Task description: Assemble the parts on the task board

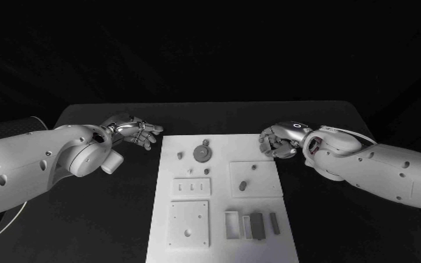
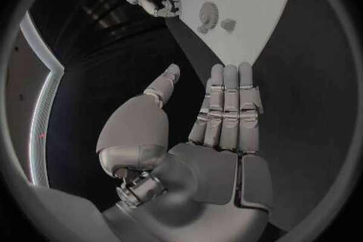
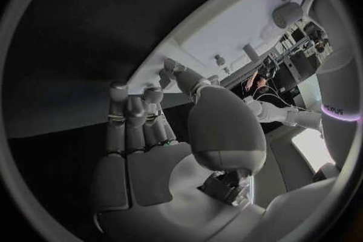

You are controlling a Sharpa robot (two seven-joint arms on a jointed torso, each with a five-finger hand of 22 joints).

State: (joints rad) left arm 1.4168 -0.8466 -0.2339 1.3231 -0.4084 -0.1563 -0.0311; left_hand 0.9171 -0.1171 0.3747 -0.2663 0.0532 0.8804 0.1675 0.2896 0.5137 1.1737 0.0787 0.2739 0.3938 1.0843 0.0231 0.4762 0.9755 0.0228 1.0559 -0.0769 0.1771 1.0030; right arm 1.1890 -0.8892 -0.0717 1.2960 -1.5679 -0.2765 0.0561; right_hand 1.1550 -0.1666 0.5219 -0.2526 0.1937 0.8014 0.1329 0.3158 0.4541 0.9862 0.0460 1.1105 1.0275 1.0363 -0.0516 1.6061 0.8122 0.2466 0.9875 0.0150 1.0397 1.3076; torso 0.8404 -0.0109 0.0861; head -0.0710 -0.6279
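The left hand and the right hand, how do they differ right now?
The left hand hovers over the black table just off the task board's far left corner, while the right hand sits at the board's far right edge. The left hand's fingers lie straight and side by side; the right hand's fingers look more curled. Both are silver, hold nothing, and touch no part.

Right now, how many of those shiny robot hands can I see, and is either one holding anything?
2. The left hand hovers by the task board's far left corner; the right hand hovers at its far right edge. Neither holds anything.
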